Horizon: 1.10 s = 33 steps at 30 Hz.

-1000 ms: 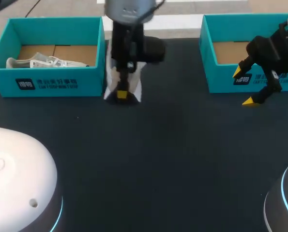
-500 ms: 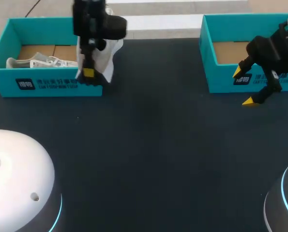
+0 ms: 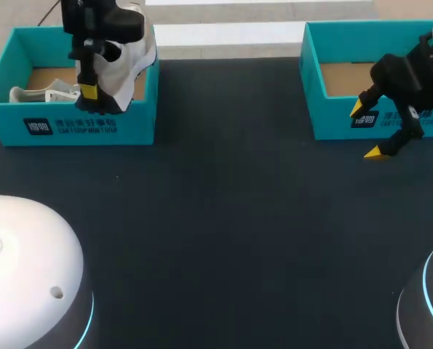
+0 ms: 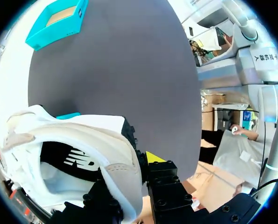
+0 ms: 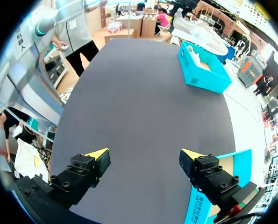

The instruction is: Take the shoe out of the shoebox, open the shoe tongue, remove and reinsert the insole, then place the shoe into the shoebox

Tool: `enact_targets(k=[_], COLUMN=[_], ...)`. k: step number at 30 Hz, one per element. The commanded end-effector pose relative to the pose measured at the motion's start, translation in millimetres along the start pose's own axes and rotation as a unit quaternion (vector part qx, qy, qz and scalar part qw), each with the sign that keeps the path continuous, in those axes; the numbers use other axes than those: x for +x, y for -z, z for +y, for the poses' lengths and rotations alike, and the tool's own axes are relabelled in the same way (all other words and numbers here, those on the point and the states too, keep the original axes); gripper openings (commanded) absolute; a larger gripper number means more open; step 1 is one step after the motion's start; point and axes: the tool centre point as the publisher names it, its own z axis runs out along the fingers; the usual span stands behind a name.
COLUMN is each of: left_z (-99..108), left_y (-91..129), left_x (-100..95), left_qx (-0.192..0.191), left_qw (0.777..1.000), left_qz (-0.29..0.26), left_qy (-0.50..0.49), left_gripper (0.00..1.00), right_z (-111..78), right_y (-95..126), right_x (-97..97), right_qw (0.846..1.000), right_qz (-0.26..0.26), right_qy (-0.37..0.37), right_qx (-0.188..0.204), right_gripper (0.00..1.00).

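Presently, the white shoe (image 3: 125, 62) is held pinched at its upper edge by the left end effector (image 3: 89, 91), above the left shoebox (image 3: 92, 129), in which another shoe (image 3: 45, 93) is lying. The right end effector (image 3: 367, 131) is spread and empty beside the right shoebox (image 3: 332, 120). Placement is judged to be the step in hand. The shoe should be lowered into the free half, kept clear of the wall, and released only once supported.

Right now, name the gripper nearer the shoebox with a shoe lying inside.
Left gripper holds a shoe over that shoebox; right gripper hangs beside the other box.
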Motion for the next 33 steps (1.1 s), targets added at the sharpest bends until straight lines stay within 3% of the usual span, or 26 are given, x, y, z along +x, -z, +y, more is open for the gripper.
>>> enact_targets(k=[1, 12, 24, 33], left_z=[0, 5, 107, 187], left_y=[1, 2, 11, 22], left_x=[1.2, -2.6, -68.9, -120.4], left_qx=[-0.001, -0.004, 0.010, 0.011], left_qw=[1.000, 1.000, 0.999, 1.000], left_qz=[-0.001, -0.001, 0.023, 0.019], left_qy=[0.000, -0.002, 0.040, -0.011], left_gripper=[0.00, 0.00, 0.00, 0.00], right_z=[0.5, 0.5, 0.5, 0.5], right_y=[-1, -1, -1, -1], right_x=[-1.3, -1.3, -1.3, -1.3], right_qw=[1.000, 1.000, 1.000, 1.000], right_qz=[0.001, 0.001, 0.001, 0.001], right_qy=[-0.001, -0.001, -0.001, -0.001], right_qx=[0.002, 0.002, 0.002, 0.002], right_gripper=[1.00, 1.00, 1.00, 1.00])
